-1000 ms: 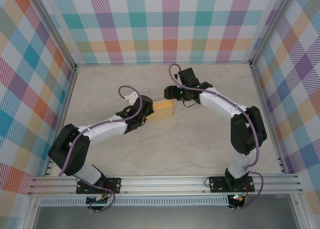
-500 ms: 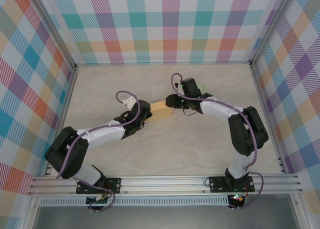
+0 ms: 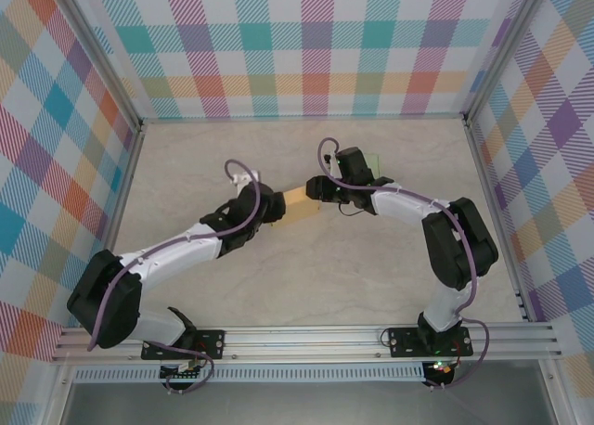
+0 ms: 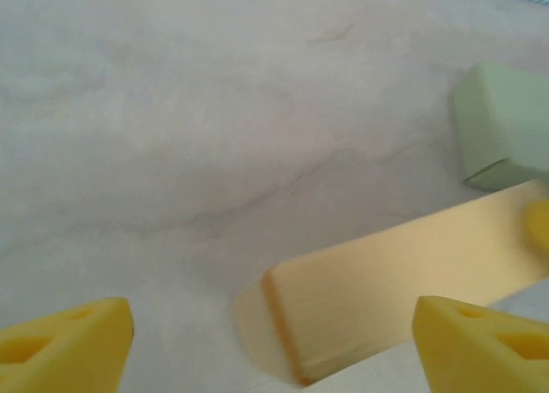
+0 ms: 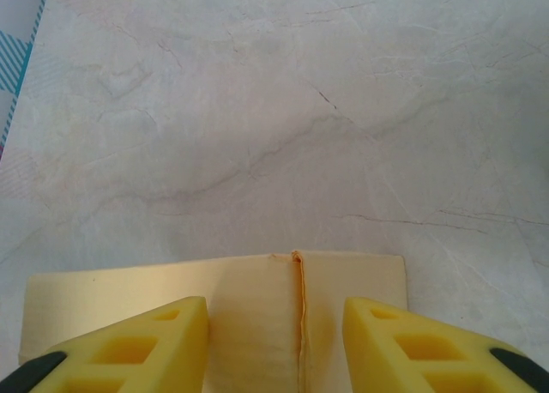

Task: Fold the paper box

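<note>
The paper box (image 3: 299, 202) is a tan, partly folded carton lying flat mid-table. In the left wrist view the box (image 4: 386, 286) shows one end flap and a long face, lying between my wide-apart yellow fingers (image 4: 64, 346). My left gripper (image 3: 270, 208) (image 4: 273, 314) is open at the box's left end. My right gripper (image 3: 319, 192) (image 5: 274, 307) is open at the box's right end, hovering over the box's top (image 5: 249, 324), where a seam runs between two flaps.
A small pale green box (image 3: 372, 160) (image 4: 504, 127) sits just behind the right gripper. The marble tabletop (image 3: 334, 276) is bounded by checked walls (image 3: 306, 45) at the back and sides. Both arms stretch from the near rail toward the middle.
The right gripper dropped from behind the box onto its right end. The left gripper rose and opened wider at the left end, and the box stayed about in place.
</note>
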